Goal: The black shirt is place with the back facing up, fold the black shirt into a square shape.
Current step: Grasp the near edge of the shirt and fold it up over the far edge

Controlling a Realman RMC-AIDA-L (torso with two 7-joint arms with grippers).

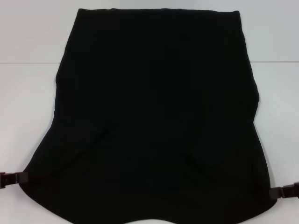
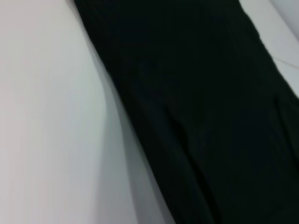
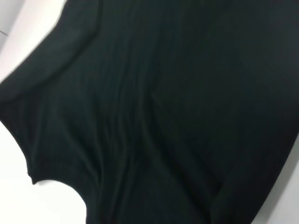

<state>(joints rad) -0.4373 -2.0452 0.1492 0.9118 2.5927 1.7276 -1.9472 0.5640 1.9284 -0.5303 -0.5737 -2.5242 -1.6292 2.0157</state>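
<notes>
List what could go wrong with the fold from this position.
1. The left claw and right claw sit only at the near corners of the black shirt; a corner could slip free.
2. The near edge sags between them, so the fold may land uneven.
3. Creases in the cloth could get folded in.

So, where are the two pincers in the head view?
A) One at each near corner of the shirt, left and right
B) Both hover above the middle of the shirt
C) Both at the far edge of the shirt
A: the left pincer and the right pincer sit at the two near corners of the black shirt, one on each side.
</notes>
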